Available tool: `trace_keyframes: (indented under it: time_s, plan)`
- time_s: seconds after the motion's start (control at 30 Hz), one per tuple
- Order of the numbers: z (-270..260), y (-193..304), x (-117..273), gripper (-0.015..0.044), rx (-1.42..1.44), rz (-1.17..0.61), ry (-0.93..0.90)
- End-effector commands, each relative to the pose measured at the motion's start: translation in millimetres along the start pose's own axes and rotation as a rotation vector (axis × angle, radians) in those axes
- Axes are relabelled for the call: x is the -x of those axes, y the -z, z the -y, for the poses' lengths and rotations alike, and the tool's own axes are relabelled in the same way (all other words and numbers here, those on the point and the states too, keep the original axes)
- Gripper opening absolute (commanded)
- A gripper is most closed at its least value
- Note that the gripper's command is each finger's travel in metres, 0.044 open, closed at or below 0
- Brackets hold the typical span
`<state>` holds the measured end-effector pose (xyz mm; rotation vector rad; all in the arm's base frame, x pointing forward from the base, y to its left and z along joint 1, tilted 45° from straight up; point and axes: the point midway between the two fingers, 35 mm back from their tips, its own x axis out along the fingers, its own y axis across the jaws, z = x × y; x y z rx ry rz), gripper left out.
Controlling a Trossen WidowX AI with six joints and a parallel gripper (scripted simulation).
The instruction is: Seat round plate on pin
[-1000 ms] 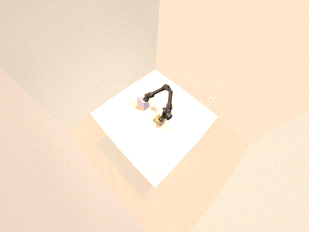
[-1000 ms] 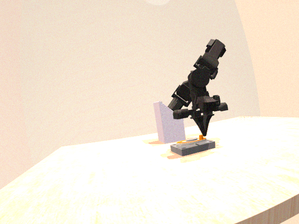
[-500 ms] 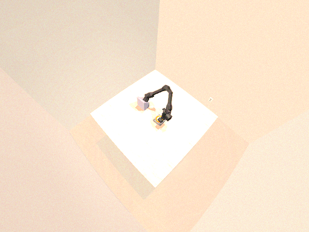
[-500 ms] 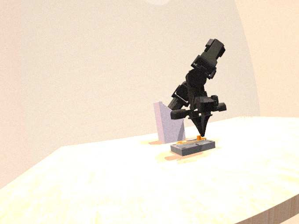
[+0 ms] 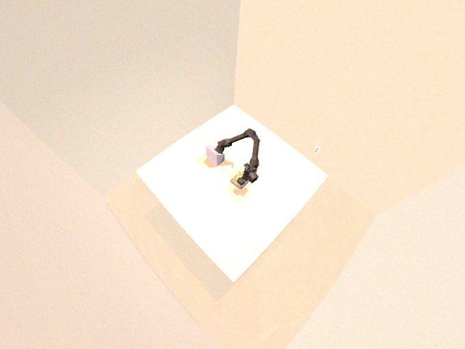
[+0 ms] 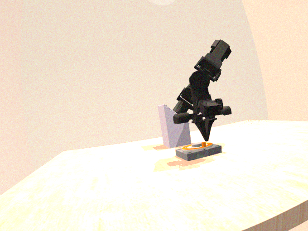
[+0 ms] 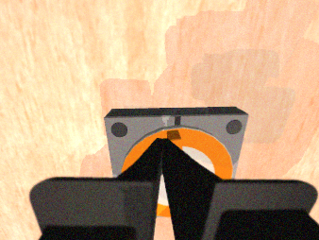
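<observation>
The grey square base (image 5: pixel 240 187) (image 6: pixel 199 155) (image 7: pixel 142 122) carries the round plate (image 6: pixel 185 148) (image 7: pixel 223 161), which has an orange ring and a white inner face. In the exterior view the plate looks close to level on the base, around the grey post (image 6: pixel 196 145). The orange tab (image 6: pixel 203 144) (image 7: pixel 174 135) stands near the dark mark (image 7: pixel 177 120) on the base edge. My gripper (image 6: pixel 206 141) (image 7: pixel 161 144) is shut and empty, its tips right beside the tab; contact cannot be told. The pin and the tab-side hole are hidden by the fingers.
A pale lilac wedge-shaped block (image 5: pixel 215 155) (image 6: pixel 175 131) stands by the arm's lower end, behind the base in the exterior view. The arm arches over the pale table (image 5: pixel 232 243) (image 6: pixel 99 199). Dark round holes (image 7: pixel 119 129) (image 7: pixel 234 127) mark the base's corners.
</observation>
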<state>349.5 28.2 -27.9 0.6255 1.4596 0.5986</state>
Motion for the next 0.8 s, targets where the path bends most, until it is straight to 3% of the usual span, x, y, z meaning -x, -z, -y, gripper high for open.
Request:
trace_keyframes:
  time_s: [0.0, 0.17, 0.77]
  plan:
    - [2.3, -1.4, 14.6, 0.0, 0.001, 0.004, 0.005]
    - [1.5, 2.2, 39.7, 0.0, 0.001, 0.004, 0.006]
    - [4.1, 2.9, 33.1, 0.0, -0.012, -0.001, 0.0]
